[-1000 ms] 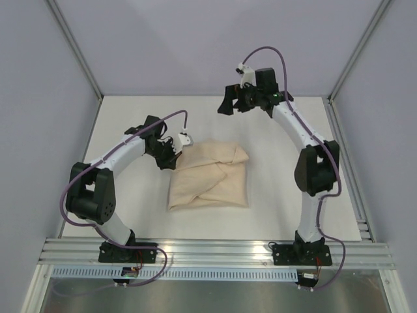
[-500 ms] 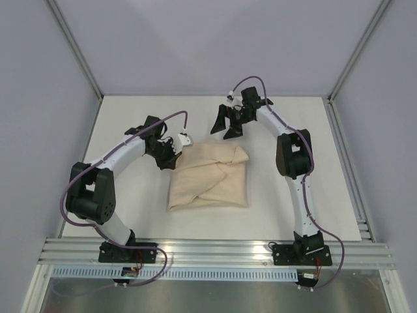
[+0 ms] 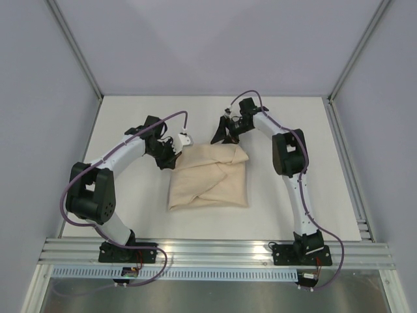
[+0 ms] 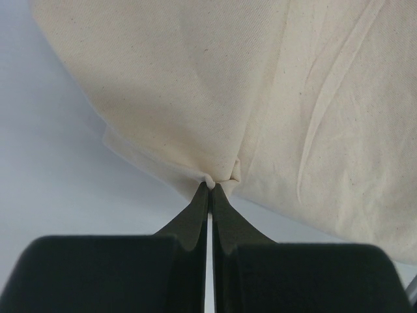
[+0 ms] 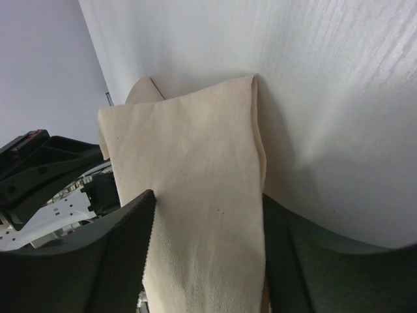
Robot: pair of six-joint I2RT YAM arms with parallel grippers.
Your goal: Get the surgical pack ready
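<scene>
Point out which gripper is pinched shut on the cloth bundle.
The left gripper: its jaws are shut on the cloth bundle's left side. The right gripper's jaws stand apart, straddling the far edge.

We look down on the whole table (image 3: pixel 339 195) from behind. Our wrist cameras sit close against the cloth bundle (image 3: pixel 212 176), shared by all views.

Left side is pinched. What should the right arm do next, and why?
Probably close the right gripper on the far fold of the cloth bundle: its jaws stand open astride that fold, while the left gripper is shut on the bundle's left corner.
</scene>
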